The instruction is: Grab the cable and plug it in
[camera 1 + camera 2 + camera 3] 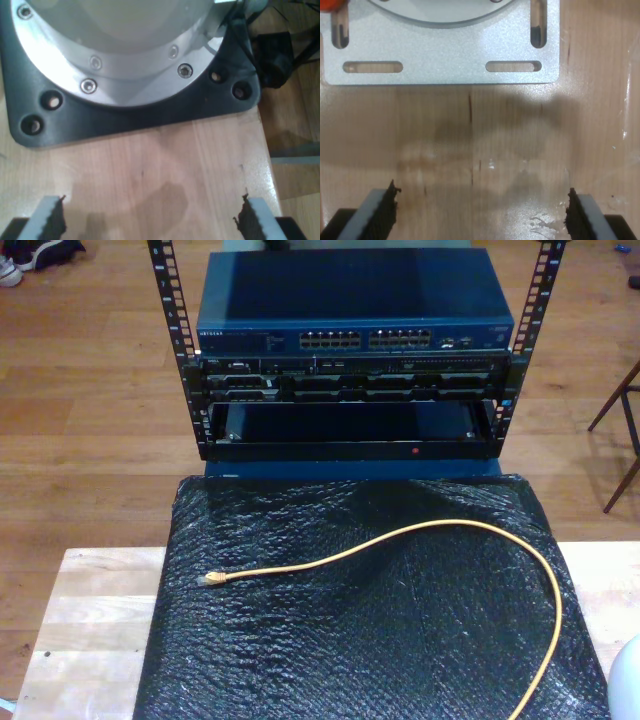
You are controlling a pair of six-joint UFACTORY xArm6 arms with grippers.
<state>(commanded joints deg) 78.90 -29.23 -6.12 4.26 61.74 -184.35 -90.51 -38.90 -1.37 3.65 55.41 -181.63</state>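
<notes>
Grippers first, nearest the cameras. My first gripper (150,220) hangs over bare wooden tabletop (150,165), jaws spread wide, nothing between the serrated pads (52,220); beyond it sits a black base plate (125,120) carrying a bolted silver flange (125,65). My second gripper (482,212) is likewise released, pads (382,212) far apart over glossy wood, with a slotted silver mounting plate (445,55) beyond.

Exterior view, near to far: the black padded mat (350,640) covers the middle of the table. The cable (440,528) lies loose on it. It runs up from the mat's near edge at the exterior view's right, arcs across, then trails toward the exterior view's left, ending in the plug (213,580), which rests flat on the mat, free of everything else.

Handling judgement: cable looks light and limp, holds a gentle curve, so it will sag and swing if held far from the end. Jacket probably smooth; plug small, hard, with a latch tab likely easy to crush or snap. Best hold appears to be on the jacket just behind the plug, keeping the plug's nose free and pointed.

Farthest: the rack (350,360) stands past the mat, well apart from the plug. Its blue switch (350,300) on top shows rows of ports (368,339) facing the table. Exact port fit cannot be judged at this range.
</notes>
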